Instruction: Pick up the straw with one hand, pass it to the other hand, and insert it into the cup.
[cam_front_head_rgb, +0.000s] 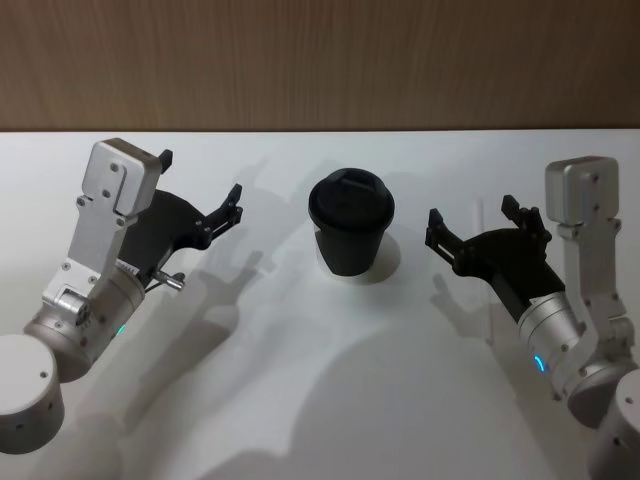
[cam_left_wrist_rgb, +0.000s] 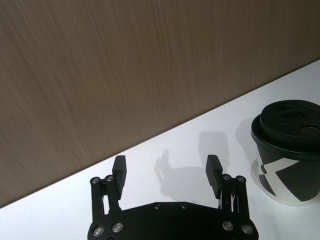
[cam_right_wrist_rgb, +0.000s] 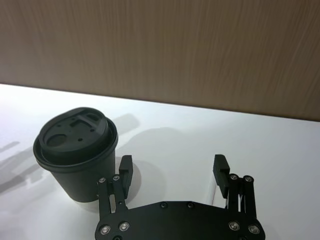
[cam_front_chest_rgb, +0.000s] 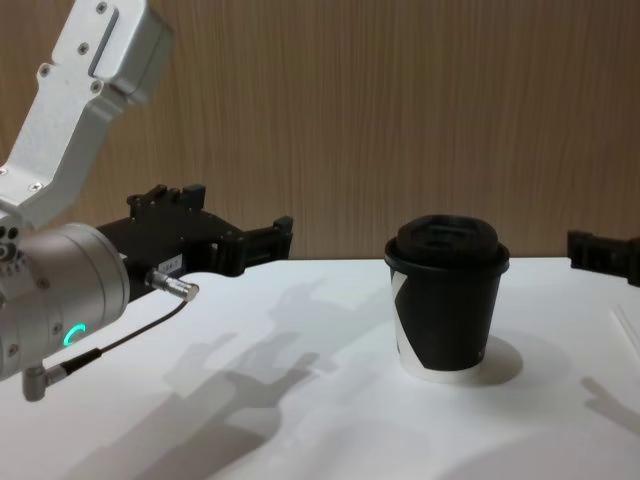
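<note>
The cup (cam_front_head_rgb: 350, 225) is black with a domed black lid and stands upright at mid-table; it also appears as the cup (cam_left_wrist_rgb: 287, 150), the cup (cam_right_wrist_rgb: 75, 150) and the cup (cam_front_chest_rgb: 447, 300). My left gripper (cam_front_head_rgb: 200, 178) hovers left of it, open and empty, as seen in the left wrist view (cam_left_wrist_rgb: 166, 167) and the chest view (cam_front_chest_rgb: 225, 215). My right gripper (cam_front_head_rgb: 475, 215) hovers right of the cup, open and empty (cam_right_wrist_rgb: 172, 165). The straw (cam_front_chest_rgb: 627, 325) is a faint thin white line on the table at the chest view's right edge, below the right gripper.
The white table (cam_front_head_rgb: 320, 400) runs back to a brown wood-grain wall (cam_front_head_rgb: 320, 60). Shadows of both arms fall across the tabletop on either side of the cup.
</note>
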